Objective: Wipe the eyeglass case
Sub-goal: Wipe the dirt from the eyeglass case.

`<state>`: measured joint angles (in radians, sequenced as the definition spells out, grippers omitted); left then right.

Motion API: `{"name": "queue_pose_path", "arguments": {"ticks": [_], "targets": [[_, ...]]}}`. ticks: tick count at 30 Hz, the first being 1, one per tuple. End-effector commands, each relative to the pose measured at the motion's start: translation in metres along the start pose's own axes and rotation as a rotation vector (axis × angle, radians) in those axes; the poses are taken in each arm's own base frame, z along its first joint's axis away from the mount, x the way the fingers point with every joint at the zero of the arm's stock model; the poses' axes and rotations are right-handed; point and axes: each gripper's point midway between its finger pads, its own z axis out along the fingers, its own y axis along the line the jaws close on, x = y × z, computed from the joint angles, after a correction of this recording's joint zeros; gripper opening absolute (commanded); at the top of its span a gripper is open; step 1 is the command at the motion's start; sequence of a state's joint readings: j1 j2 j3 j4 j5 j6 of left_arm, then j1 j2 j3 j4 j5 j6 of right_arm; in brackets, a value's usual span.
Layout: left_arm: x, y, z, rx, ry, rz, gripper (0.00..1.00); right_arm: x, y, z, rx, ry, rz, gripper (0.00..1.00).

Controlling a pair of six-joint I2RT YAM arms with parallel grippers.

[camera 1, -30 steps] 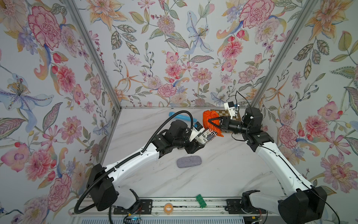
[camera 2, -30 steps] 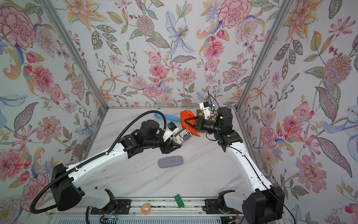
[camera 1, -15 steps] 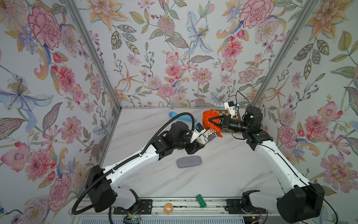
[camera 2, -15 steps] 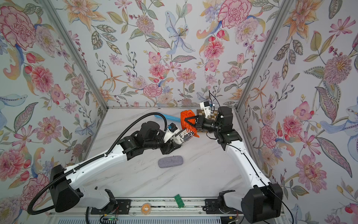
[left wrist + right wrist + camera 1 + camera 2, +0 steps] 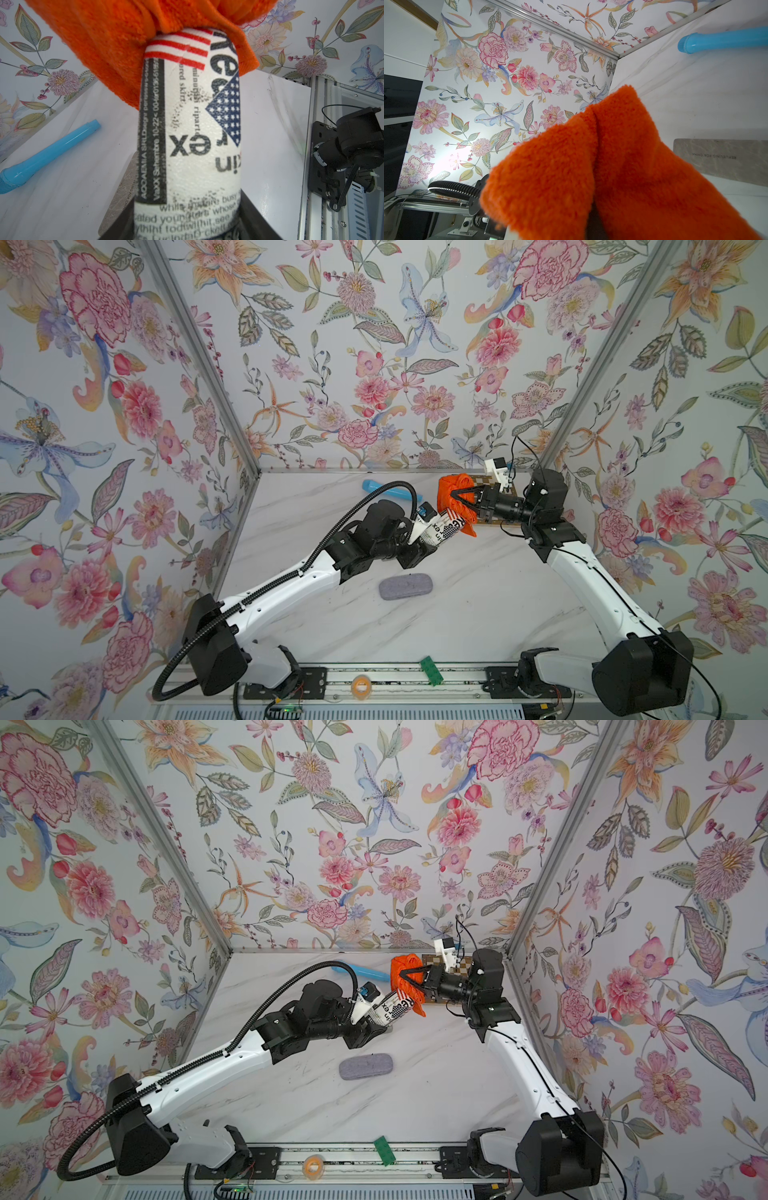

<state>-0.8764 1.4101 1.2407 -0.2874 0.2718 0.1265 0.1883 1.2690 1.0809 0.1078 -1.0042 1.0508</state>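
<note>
Orange cloth barely shifted, right fingers pinching it, left fingers clamping "ex"-printed case

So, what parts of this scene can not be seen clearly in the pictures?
- Far end of the printed eyeglass case: the orange cloth covers it, left wrist view.
- Right gripper: almost all hidden behind the cloth, right wrist view.
- Left gripper: only fingertips show, cut by the picture's edge, left wrist view.
- Checkered board: mostly under the right arm, both top views.
</note>
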Motion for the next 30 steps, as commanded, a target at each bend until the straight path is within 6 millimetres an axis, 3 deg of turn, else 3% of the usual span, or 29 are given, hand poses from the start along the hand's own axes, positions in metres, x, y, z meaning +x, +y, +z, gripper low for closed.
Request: {"name": "queue_pose_path", "arguments": {"ticks": [1,3,5,11,13,18,21,24,30], "targets": [[-0.041,0.021,-0.016,-0.080,-0.168,0.018,0.29,0.007,-0.006,0.003,-0.025,0.040,0.059,0.00],[-0.039,0.037,-0.023,-0.116,-0.172,0.001,0.29,0.007,-0.005,0.003,-0.034,0.041,0.066,0.00],[-0.040,0.039,-0.027,-0.123,-0.164,0.014,0.29,0.006,-0.005,0.003,-0.036,0.039,0.073,0.00],[-0.046,-0.002,-0.012,-0.010,-0.158,0.072,0.29,0.004,-0.007,0.009,-0.050,0.042,0.088,0.00],[-0.045,-0.005,-0.008,-0.001,-0.165,0.068,0.29,0.004,-0.007,0.011,-0.060,0.045,0.095,0.00],[-0.047,0.010,-0.018,-0.066,-0.194,0.069,0.29,0.008,-0.017,0.012,-0.059,0.059,0.126,0.00],[-0.043,0.031,-0.026,-0.101,-0.190,0.036,0.29,0.007,-0.014,0.012,-0.076,0.060,0.125,0.00],[-0.039,0.035,-0.027,-0.105,-0.167,0.044,0.30,0.008,-0.009,0.012,-0.082,0.063,0.116,0.00],[-0.045,-0.005,-0.011,0.011,-0.181,0.056,0.30,0.011,-0.011,0.021,-0.089,0.088,0.117,0.00]]}}
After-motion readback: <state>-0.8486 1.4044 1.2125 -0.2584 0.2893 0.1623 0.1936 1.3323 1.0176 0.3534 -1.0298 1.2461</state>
